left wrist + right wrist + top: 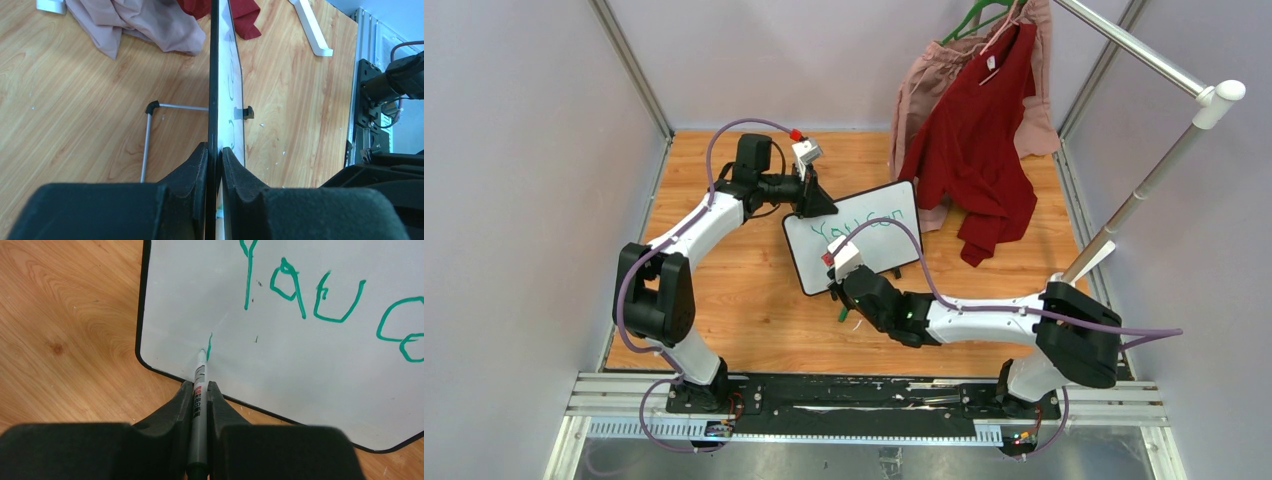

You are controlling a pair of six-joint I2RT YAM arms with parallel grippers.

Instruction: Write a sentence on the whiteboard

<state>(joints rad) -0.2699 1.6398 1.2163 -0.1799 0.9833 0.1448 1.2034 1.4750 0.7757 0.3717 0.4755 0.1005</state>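
Lettering of a second line is just beginning, by my judgement. The whiteboard (pixel 809 258) is sitting propped on the wooden surface (pixel 724 300) between the two arms. The sentence (pixel 247 280) is running in green along its upper part, reading "You can" from above. The left hand (pixel 214 150) is pinching the board's black-framed edge, its jaws narrow around it, and seems to be bracing it. The right hand (pixel 200 386) is clamping a marker (pixel 199 372) tightly between its pads. In the right wrist view the tip is touching the board near the lower left corner, where a short green stroke (pixel 209 344) is showing beneath the "Y". The next move is likely calling for light, even pressure while the tip is sweeping out the first letter of the next word. The left hand should be gripping firmly meanwhile, so the board is not sliding or tipping back.
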